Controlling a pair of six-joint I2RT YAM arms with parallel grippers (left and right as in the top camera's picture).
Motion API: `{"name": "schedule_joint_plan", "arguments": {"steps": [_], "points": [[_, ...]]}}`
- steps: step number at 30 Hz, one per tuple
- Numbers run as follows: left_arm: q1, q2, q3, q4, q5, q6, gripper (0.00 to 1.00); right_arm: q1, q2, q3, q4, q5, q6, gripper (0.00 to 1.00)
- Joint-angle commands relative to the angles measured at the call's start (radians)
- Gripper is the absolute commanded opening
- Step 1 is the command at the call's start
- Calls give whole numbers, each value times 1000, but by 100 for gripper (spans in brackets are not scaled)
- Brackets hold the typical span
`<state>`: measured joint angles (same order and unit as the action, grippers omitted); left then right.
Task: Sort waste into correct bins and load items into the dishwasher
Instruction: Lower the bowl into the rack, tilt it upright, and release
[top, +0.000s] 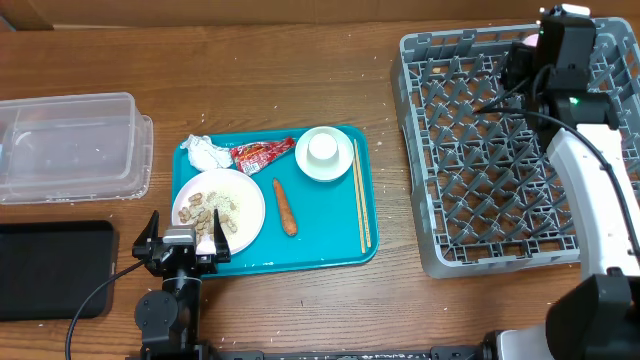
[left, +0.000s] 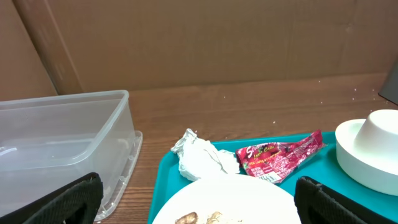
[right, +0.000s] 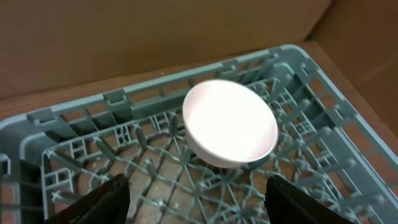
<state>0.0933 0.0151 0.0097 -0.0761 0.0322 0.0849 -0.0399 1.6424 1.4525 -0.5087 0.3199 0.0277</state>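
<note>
Overhead, the job looks barely begun. One white bowl (right: 230, 124) sits among the pegs toward the far side of the grey dish rack (top: 480, 150), and the right wrist view shows the right gripper (right: 196, 200) hanging above it, jaws spread apart and gripping nothing, so the bowl rests free. Glare makes it hard to tell which way the bowl faces. Everything else remains on the teal tray (top: 320, 240): the round plate (top: 250, 195) carrying beige food scraps (top: 205, 210), the crumpled napkin (top: 205, 152) at the far left corner, the red wrapper (top: 262, 153) just beside it, the carrot stick (top: 285, 207) lying loose mid-tray, a second bowl (top: 305, 166) with the small cup (top: 322, 147) standing inside it, and the chopsticks (top: 360, 195) along the right edge. The left gripper (top: 186, 238) hovers at the plate's near rim, jaws released wide and empty. No waste shows in the clear tub (top: 70, 145) or on the black tray (top: 55, 270). So all four kinds of waste await sorting, and the plate, bowl, cup and chopsticks await loading.
</note>
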Motion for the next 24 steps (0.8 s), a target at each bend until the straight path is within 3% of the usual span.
{"name": "schedule_joint_plan", "arguments": {"steps": [1, 8, 17, 24], "points": [[6, -10, -5, -1, -6, -3, 100, -14, 65, 14, 61, -17, -51, 72], [6, -10, -5, -1, -6, -3, 100, -31, 219, 14, 209, -19, -167, 72], [6, -10, -5, -1, -6, -3, 100, -63, 311, 14, 266, -68, -167, 71], [6, -10, -5, -1, -6, -3, 100, -94, 362, 14, 271, -101, -167, 55]]}}
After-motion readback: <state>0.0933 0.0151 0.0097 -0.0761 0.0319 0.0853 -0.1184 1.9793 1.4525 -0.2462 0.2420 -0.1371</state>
